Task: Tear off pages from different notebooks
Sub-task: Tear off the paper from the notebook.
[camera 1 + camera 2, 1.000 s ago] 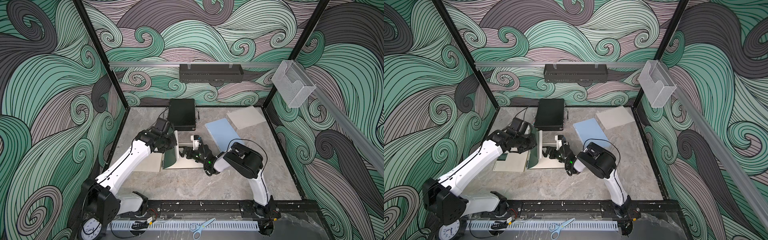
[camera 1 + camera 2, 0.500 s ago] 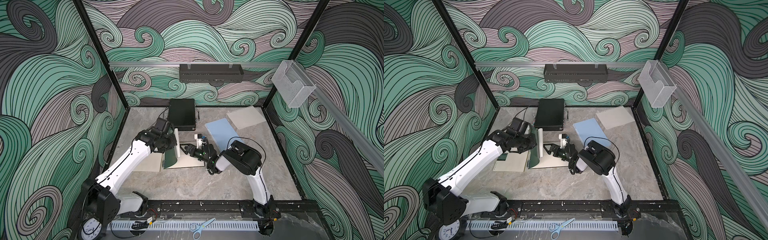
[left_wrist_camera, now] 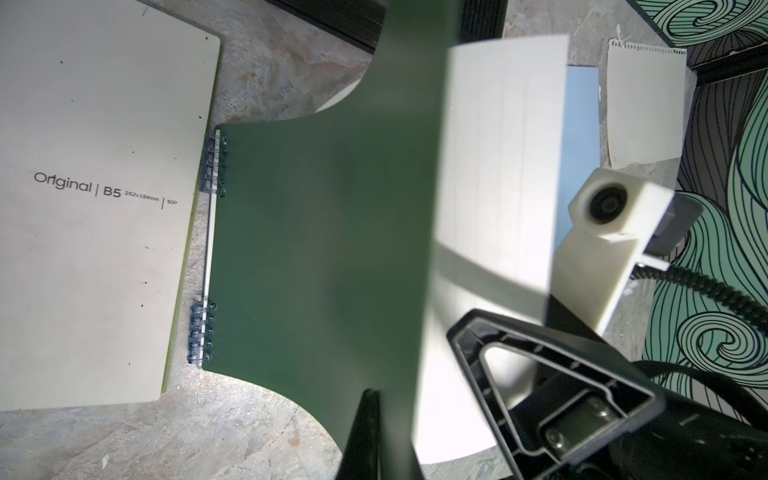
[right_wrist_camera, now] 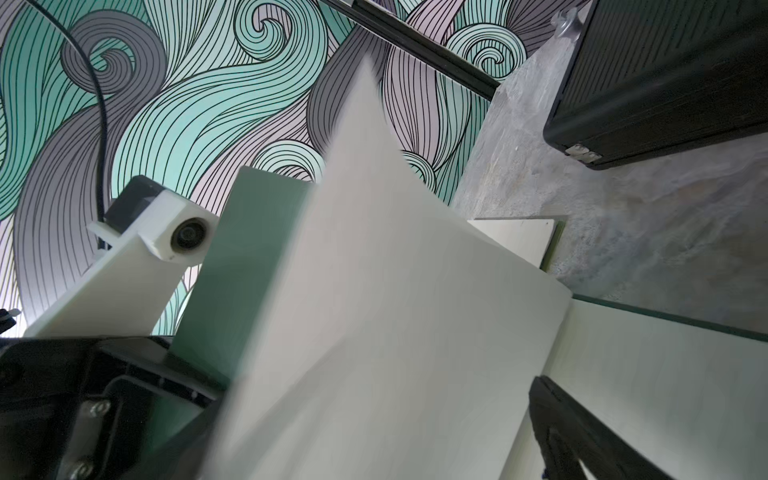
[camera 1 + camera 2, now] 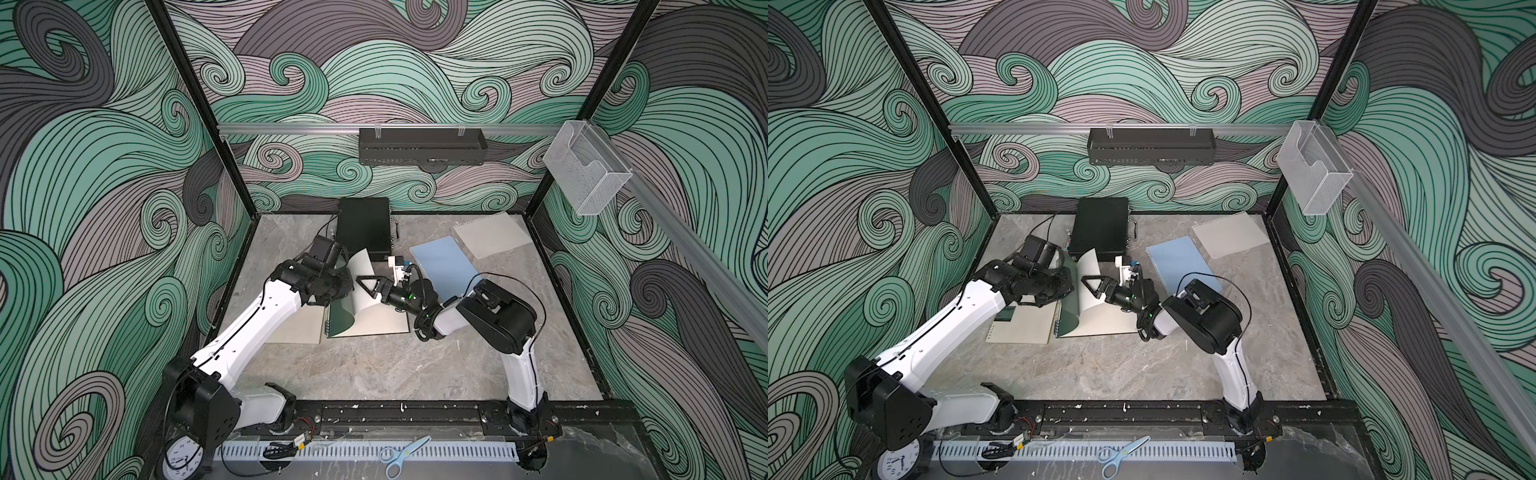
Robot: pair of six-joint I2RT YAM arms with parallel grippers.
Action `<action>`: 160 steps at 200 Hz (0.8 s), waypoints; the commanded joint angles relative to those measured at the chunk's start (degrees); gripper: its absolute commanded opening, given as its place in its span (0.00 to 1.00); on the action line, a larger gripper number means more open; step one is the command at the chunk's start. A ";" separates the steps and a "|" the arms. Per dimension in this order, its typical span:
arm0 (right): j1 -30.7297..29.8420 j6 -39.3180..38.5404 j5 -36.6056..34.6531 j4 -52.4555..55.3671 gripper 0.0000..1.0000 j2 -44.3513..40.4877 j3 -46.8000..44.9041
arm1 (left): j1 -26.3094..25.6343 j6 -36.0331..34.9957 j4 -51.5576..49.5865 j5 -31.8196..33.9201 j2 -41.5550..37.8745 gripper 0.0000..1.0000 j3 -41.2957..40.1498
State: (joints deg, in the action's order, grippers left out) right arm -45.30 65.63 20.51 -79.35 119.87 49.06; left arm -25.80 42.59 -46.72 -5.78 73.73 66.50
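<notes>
Holding the green notebook (image 5: 338,322) cover curled up at ctr of counter (image 5: 374,365), left gripper (image 5: 344,286) is clamped on it. Jaws of right gripper (image 5: 369,286) wide apart, straddling the raised page (image 5: 360,270). Just left lies beige notebook (image 5: 1025,328); blue notebook (image 5: 444,270) & loose page (image 5: 492,239) far right. Black case (image 5: 363,228) just beyond the grippers.

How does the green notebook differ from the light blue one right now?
The green notebook is open, its cover curled upward in the shut left gripper; the blue notebook lies closed, flat. The green one sits between the arms, the blue one farther back, not gripped. Both rest on the table.
</notes>
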 commanded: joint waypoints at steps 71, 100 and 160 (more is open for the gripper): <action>3.22 4.19 1.16 -0.95 0.99 -1.26 -2.35 | -0.39 -0.75 -0.50 0.06 -0.83 0.00 -0.08; 4.65 6.33 2.49 0.08 0.99 2.22 -1.73 | -0.41 -0.83 -0.50 0.16 -0.86 0.00 -0.10; 6.21 1.35 2.95 21.16 0.99 -1.43 -1.51 | -0.39 -0.84 -0.47 0.26 -0.48 0.00 0.01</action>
State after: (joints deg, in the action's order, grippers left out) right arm -39.94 68.84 23.11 -68.01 121.40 47.53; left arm -25.80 42.61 -46.72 -5.78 73.73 66.50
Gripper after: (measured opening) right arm 0.992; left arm 0.047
